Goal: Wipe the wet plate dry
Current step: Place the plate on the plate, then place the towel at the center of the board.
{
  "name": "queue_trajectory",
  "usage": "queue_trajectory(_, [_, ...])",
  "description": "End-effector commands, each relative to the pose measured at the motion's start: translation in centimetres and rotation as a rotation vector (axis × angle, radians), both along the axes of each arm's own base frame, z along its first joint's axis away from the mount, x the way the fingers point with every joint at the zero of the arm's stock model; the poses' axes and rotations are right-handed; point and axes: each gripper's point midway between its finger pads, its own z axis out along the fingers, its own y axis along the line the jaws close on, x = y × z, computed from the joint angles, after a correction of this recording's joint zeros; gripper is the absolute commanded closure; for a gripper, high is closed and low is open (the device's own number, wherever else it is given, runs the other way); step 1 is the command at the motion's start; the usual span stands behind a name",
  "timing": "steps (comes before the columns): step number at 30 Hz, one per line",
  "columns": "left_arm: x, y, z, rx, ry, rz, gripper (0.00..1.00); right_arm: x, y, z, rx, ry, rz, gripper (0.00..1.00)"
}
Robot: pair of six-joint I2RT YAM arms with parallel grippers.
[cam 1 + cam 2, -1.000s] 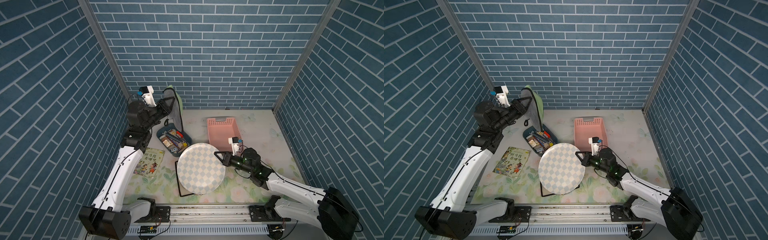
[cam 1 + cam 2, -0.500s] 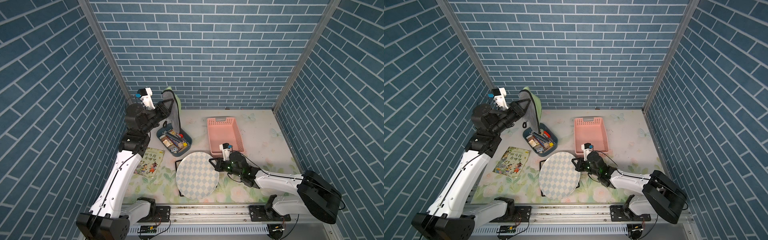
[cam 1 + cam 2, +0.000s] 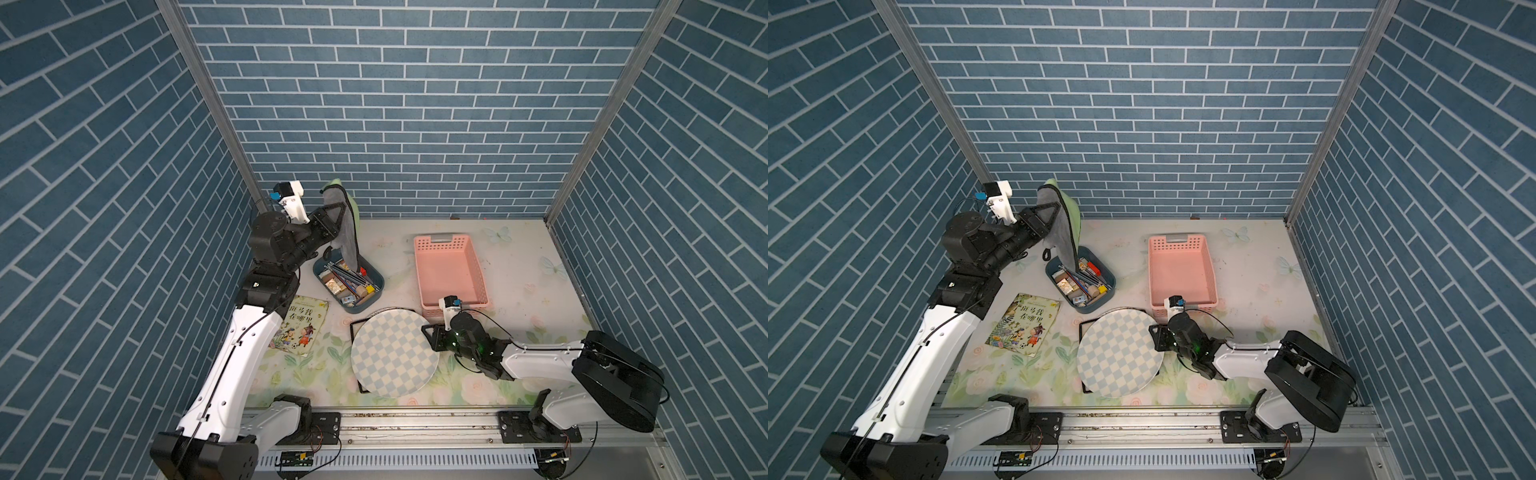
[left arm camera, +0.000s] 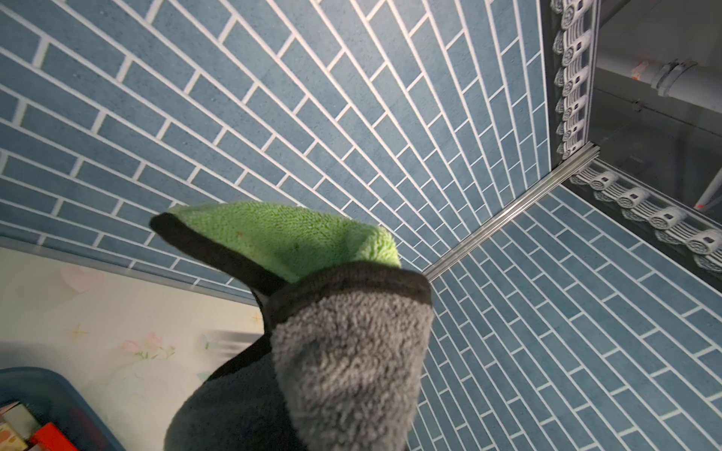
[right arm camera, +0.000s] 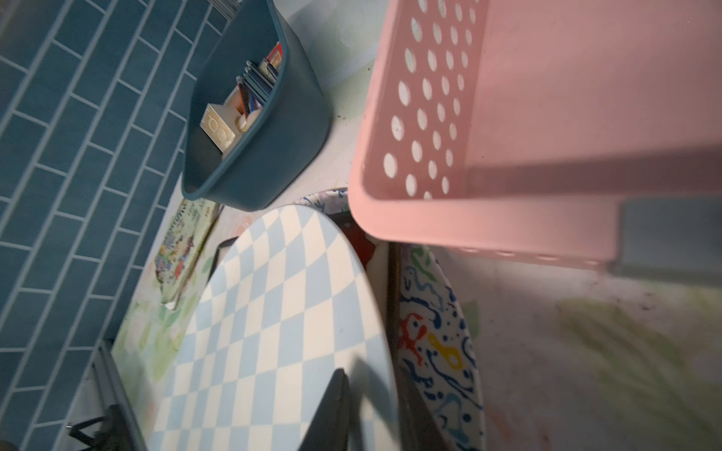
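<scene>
The plate (image 3: 392,353) (image 3: 1119,353) (image 5: 273,332), checkered blue and white, lies low near the front middle of the table in both top views. My right gripper (image 3: 430,338) (image 3: 1156,336) (image 5: 371,386) is at its right rim. The jaws straddle that rim slightly apart, with one finger (image 5: 332,410) casting a shadow on the plate's face. My left gripper (image 3: 336,216) (image 3: 1052,214) is raised at the back left, shut on a grey and green cloth (image 3: 347,232) (image 3: 1065,224) (image 4: 344,351). The cloth hangs down and hides the fingers in the left wrist view.
A patterned second plate (image 5: 433,343) and a black frame (image 3: 353,332) lie under the checkered plate. A pink basket (image 3: 451,270) stands just behind my right gripper. A blue bin (image 3: 376,286) of stationery and a picture book (image 3: 301,326) are to the left.
My right arm has brought the plate down from a raised, tilted pose to lie low over the frame, and its jaws have parted slightly. The left arm with the cloth has barely moved.
</scene>
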Motion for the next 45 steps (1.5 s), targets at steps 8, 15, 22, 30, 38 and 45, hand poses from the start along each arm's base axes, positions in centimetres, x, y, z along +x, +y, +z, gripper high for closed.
queue_trajectory(8, [4.5, -1.2, -5.7, 0.152, 0.097, 0.023, 1.0, -0.6, -2.8, 2.3, -0.055, -0.152, 0.001, 0.47])
queue_trajectory(15, [12.0, -7.0, -11.0, 0.377, 0.187, 0.044, 1.0, 0.2, -7.3, 6.5, 0.015, -0.223, -0.198, 0.19])
queue_trajectory(22, [19.8, -9.3, -23.4, 0.6, 0.435, 0.047, 0.73, 3.2, -10.6, 11.1, 0.047, -0.27, -0.4, 0.01])
queue_trajectory(30, [16.7, -8.3, -29.4, 0.679, 0.603, 0.023, 0.0, 6.0, -10.7, 15.1, 0.094, -0.301, -0.4, 0.0])
queue_trajectory(38, [14.9, -7.9, -14.4, 0.595, 0.317, 0.044, 0.0, 9.2, -15.8, 17.9, 0.057, -0.367, -0.544, 0.01])
queue_trajectory(45, [5.5, 1.6, -10.9, 0.689, 0.023, 0.372, 0.0, 10.6, -28.0, 13.9, -0.37, -0.421, -0.91, 0.01])
